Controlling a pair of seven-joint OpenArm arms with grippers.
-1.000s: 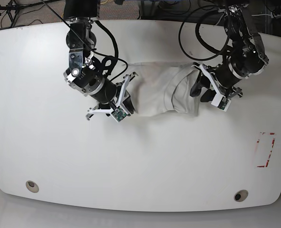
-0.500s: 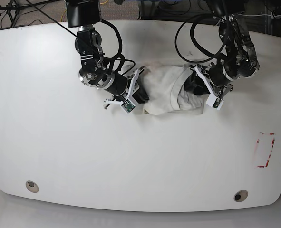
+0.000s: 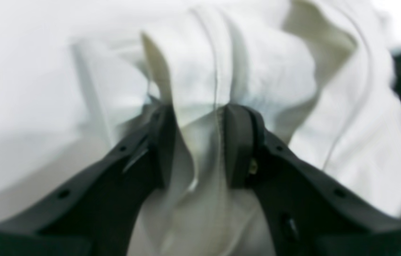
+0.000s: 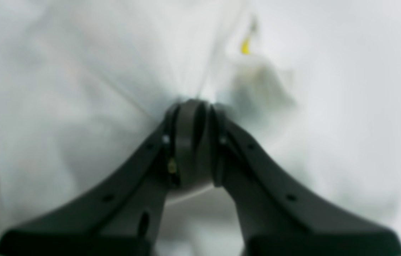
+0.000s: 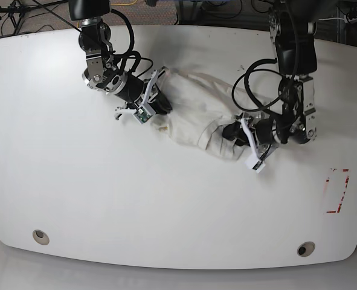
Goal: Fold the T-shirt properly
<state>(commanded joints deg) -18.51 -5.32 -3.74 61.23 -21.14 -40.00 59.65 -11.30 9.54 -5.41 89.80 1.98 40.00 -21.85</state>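
The left claw pinches a thick fold of the shirt between its part-closed pads. The right claw is nearly closed, nipping a thin bit of cloth near a yellow patch. Between them the shirt lies bunched and slanted on the white surface, toward its far side.

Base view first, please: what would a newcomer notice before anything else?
The cream T-shirt, bunched into a diagonal bundle across the middle of the white table. The right gripper clamps its upper end, and the left gripper pinches a fold at its lower end, with cloth filling both jaws in the wrist views.
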